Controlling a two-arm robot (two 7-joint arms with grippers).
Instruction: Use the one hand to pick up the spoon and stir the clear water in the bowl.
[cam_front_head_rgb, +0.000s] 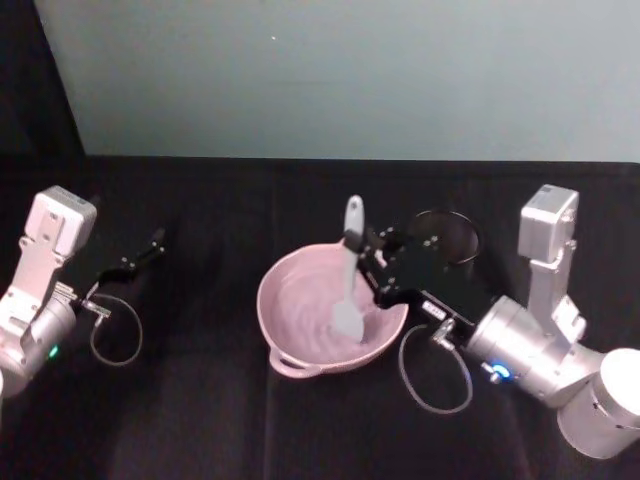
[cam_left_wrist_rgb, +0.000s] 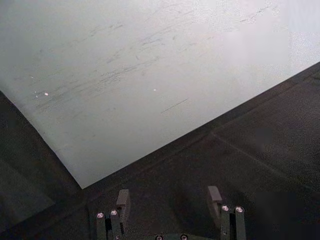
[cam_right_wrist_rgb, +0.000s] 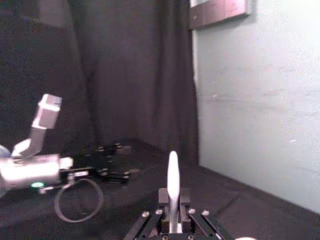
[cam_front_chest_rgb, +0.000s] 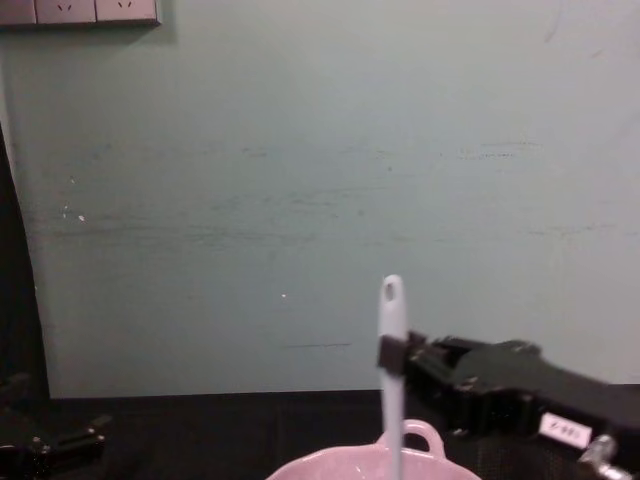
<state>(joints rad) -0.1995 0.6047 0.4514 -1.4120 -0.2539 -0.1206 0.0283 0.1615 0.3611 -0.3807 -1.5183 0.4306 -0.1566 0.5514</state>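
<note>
The long, slim white plastic spoon (cam_front_head_rgb: 350, 275) looks light and stiff, though its smooth, narrow handle could easily swivel in a two-finger pinch. The best hold is probably high on the handle, just below the holed tip, squeezed across its flat faces. That is where the black two-fingered right hand (cam_front_head_rgb: 358, 243) has it: closed tight on the upper handle, with the tip poking up past the fingers. The spoon stands nearly upright in the pale pink glossy bowl (cam_front_head_rgb: 270, 290), its wider head low against the inner wall. The right hand hovers just above the bowl's rim on the bowl's right. I cannot make out the water itself. The left hand (cam_front_head_rgb: 140, 255) waits well off to the bowl's left over the black desk (cam_front_head_rgb: 200, 400), fingers spread and holding nothing.
</note>
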